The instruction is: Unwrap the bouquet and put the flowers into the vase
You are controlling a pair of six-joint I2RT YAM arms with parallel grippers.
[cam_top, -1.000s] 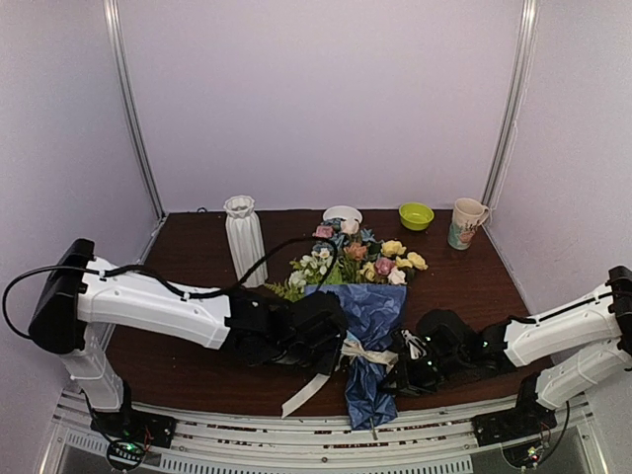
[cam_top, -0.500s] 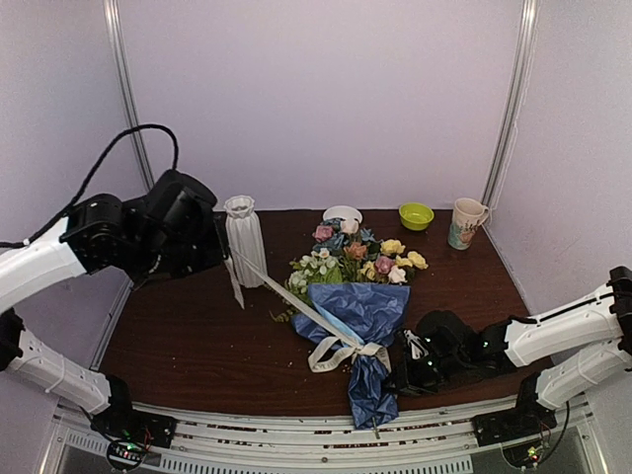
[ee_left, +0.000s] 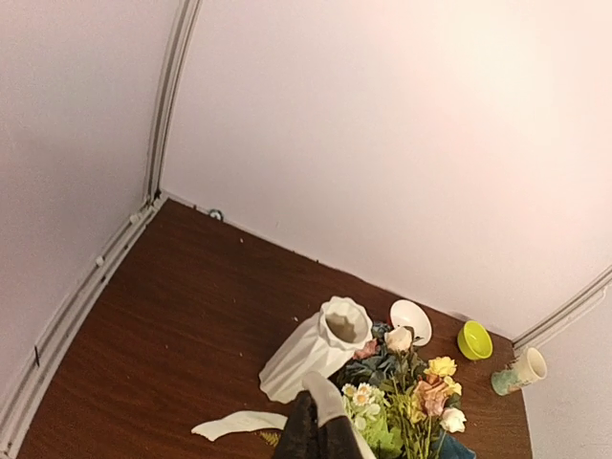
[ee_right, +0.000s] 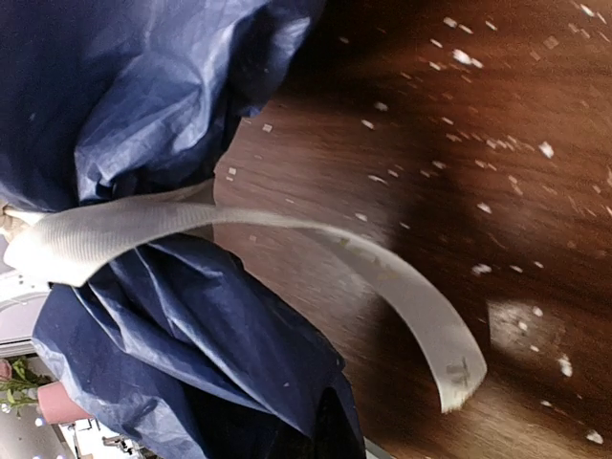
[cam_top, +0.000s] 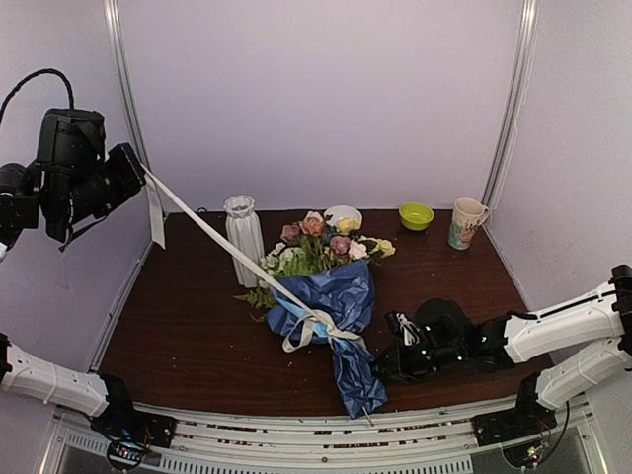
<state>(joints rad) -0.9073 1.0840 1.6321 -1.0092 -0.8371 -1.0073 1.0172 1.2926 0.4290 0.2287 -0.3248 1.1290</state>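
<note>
L gripper (cam_top: 140, 171) was up high at far left, well above the table (cam_top: 188, 326), jaws closed tight on the cream ribbon (cam_top: 212, 237). A short free end hung below it. From there the ribbon ran taut, diag. down & right, crossing in front of the vase (cam_top: 244, 237) in top view, to a loose loop round the waist of the bouquet (cam_top: 331, 306). So the bouquet lay well below & to the right of that gripper, joined to it only by ribbon. L wrist view: fingers (ee_left: 302, 435) together w/ ribbon btwn them, vase & flowers (ee_left: 411, 382) beneath.

Bouquet lay flat at table centre, blue paper (ee_right: 143, 115) on it. Long axis ran near-to-far, tilted a bit left. Flowers pointed to the back wall, just right of the vase; the twisted paper tail pointed to the near edge.

R gripper (cam_top: 387, 363) sat low on the table, just right of the bouquet's lower wrap, jaws closed. Whether it pinched any paper: can't tell. R wrist view showed crinkled paper close up, w/ a ribbon end curling over the wood.

Vase stood upright.
</note>
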